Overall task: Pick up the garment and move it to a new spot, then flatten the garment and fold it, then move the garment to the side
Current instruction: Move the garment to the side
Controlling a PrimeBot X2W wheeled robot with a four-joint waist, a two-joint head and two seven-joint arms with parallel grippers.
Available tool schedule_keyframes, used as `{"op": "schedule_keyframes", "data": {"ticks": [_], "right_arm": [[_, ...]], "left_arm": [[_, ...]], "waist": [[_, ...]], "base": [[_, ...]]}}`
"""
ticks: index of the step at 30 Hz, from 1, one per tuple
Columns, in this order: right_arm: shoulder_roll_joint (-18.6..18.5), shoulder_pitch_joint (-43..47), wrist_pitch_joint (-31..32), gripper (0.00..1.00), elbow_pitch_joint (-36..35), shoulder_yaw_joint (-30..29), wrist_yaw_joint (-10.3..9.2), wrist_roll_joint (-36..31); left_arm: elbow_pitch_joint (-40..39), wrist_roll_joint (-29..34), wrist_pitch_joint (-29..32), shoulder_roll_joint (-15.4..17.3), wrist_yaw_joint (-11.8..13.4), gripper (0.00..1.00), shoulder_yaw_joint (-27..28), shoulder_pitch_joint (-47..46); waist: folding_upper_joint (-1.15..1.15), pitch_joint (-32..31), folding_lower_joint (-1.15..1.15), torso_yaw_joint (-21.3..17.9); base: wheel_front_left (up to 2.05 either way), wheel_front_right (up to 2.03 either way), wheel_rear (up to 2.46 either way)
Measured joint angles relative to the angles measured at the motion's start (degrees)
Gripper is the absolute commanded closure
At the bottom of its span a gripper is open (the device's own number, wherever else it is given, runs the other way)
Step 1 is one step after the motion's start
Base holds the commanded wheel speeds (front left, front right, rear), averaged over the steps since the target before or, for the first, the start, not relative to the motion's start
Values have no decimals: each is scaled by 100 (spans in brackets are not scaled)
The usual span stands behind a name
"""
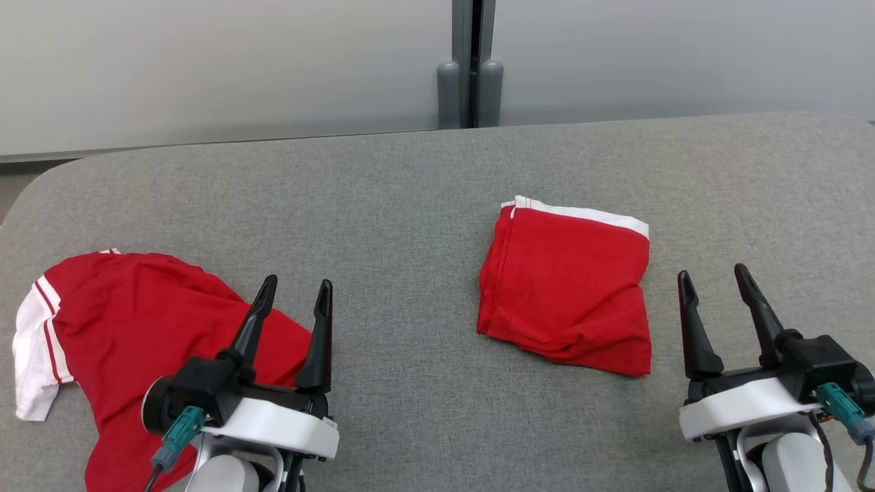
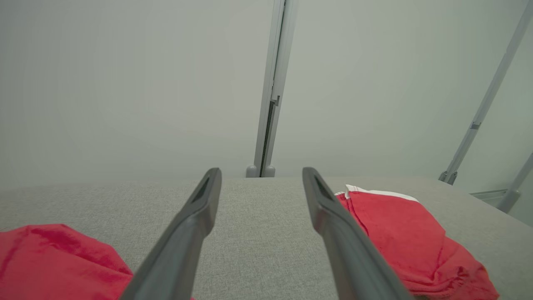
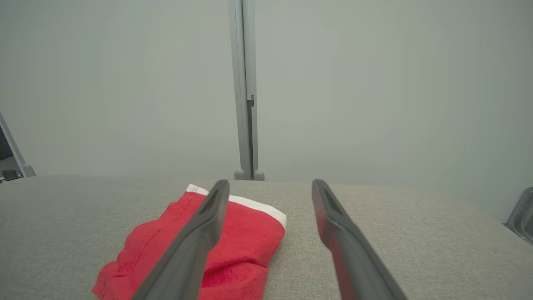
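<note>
Grey fabric table, pale panel wall, vertical post behind. Left gripper, right gripper: spread wide, empty. Folded red garment between.

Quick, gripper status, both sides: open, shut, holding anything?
Left gripper: open, holding nothing.
Right gripper: open, holding nothing.

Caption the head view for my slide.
Open left pincer and right pincer above a grey table: folded red garment between them, crumpled red shirt at left.
</note>
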Motion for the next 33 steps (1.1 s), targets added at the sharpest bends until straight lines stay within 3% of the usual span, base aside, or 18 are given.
{"op": "schedule_keyframes", "data": {"ticks": [17, 24, 25, 26, 27, 33], "right_arm": [[196, -1141, 690, 0, 2049, -179, 0, 1098], [220, -1574, 612, 0, 2590, -133, -1, 1564], [193, -1619, 575, 37, 2644, -63, -2, 1567], [168, -1656, 532, 61, 2702, 21, -1, 1537], [129, -1683, 477, 100, 2753, 96, -1, 1474], [-48, -1809, 169, 100, 2992, 426, -1, 993]], "left_arm": [[104, 19, 0, 1, -152, 0, -215, -360], [138, 19, 0, 3, -160, 0, -243, -428], [145, 19, 0, 2, -160, 0, -252, -433], [145, 19, 0, 3, -160, 0, -265, -439], [146, 19, 0, 3, -160, 0, -277, -450], [155, 89, 0, 2, -202, 0, -331, -486]], "waist": [[0, 774, 0, 491], [0, 967, 0, 655], [0, 969, 0, 650], [0, 967, 0, 640], [0, 963, 0, 625], [0, 893, 0, 451]], "base": [[0, 0, 0], [0, 0, 0], [0, 0, 0], [0, 0, 0], [0, 0, 0], [0, 0, 0]]}}
